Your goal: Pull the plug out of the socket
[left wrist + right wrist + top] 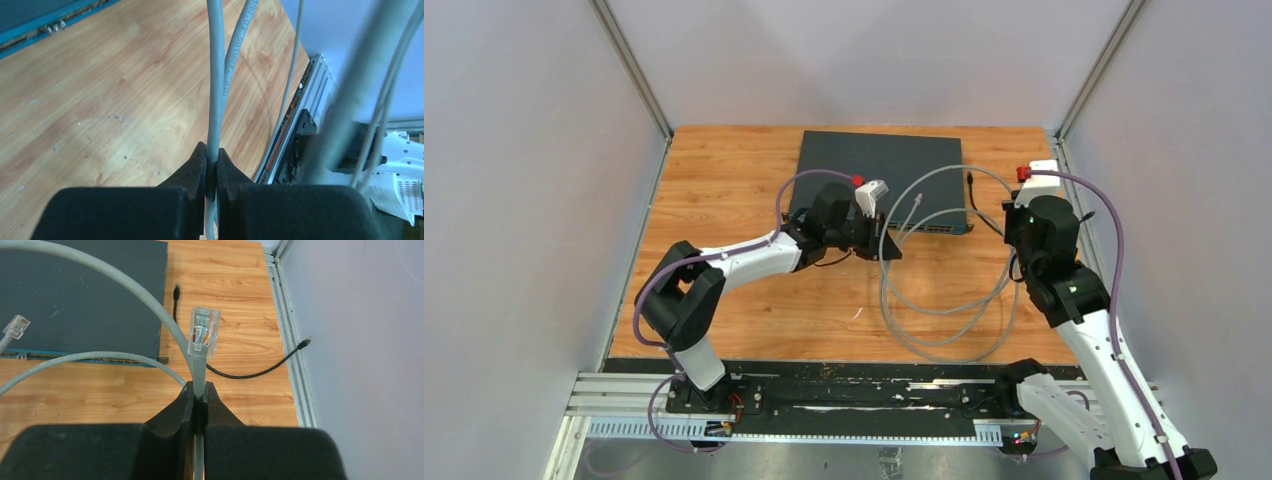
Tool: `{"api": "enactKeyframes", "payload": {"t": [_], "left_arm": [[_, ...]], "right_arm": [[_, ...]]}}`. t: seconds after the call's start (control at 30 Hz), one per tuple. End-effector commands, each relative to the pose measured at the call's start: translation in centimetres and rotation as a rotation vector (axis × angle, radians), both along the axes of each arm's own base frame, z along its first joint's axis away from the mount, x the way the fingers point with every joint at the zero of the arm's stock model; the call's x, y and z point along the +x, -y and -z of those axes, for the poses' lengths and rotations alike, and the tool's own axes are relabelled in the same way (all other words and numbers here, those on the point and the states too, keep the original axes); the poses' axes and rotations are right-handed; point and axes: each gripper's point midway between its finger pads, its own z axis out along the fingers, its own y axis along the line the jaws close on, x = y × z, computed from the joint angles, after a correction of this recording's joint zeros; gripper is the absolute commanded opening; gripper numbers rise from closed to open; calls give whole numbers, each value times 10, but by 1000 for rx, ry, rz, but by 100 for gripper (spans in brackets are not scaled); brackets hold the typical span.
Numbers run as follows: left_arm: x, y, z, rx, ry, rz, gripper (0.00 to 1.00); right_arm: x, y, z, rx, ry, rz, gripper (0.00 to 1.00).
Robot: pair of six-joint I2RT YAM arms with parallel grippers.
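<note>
1. The left pincer (211, 159) was clenched on a grey cable (216, 85), which ran up between its tips.
2. The right pincer (199, 392) was clenched on a cable end (199, 371), just under a clear plug (204, 332).
3. That plug stood up in the air above the pincer, out of any socket, near the right end of the dark box (85, 295).
4. A second plug (16, 326) hung free over the box, further left.
5. The box lay at the far side of the wooden counter (724, 180), with loops of grey cable lying in front of it.
6. A thin black cable (250, 374) lay right of the box.
</note>
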Motion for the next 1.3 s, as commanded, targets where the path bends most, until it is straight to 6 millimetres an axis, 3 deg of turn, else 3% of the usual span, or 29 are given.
{"api": "enactKeyframes", "payload": {"t": [0.0, 0.13, 0.33, 0.47, 0.63, 0.67, 0.83, 0.97, 1.2, 1.27], "left_arm": [[11, 14, -49, -93, 69, 21, 0], [39, 28, -90, -171, 75, -85, 0], [87, 64, -134, -298, 75, -206, 0], [127, 95, -134, -338, 57, -281, 0], [164, 134, -129, -400, 32, -348, 0], [171, 140, -136, -426, 40, -368, 0], [190, 176, -128, -473, 63, -434, 0], [198, 200, -100, -455, 57, -479, 0], [198, 208, -39, -303, 107, -567, 0], [198, 207, -29, -276, 104, -568, 5]], "right_arm": [[-4, 19, -16, 95, 57, 104, 0], [1, 41, -43, 127, 109, 226, 0], [29, 77, -57, 258, 101, 347, 0], [52, 103, -55, 354, 93, 399, 0], [90, 122, -36, 434, 56, 407, 0], [96, 126, -31, 441, 47, 406, 0], [124, 145, 6, 506, -25, 438, 0], [144, 151, 46, 565, -114, 435, 0], [172, 157, 119, 625, -255, 436, 0], [179, 160, 138, 636, -289, 438, 0]]}}
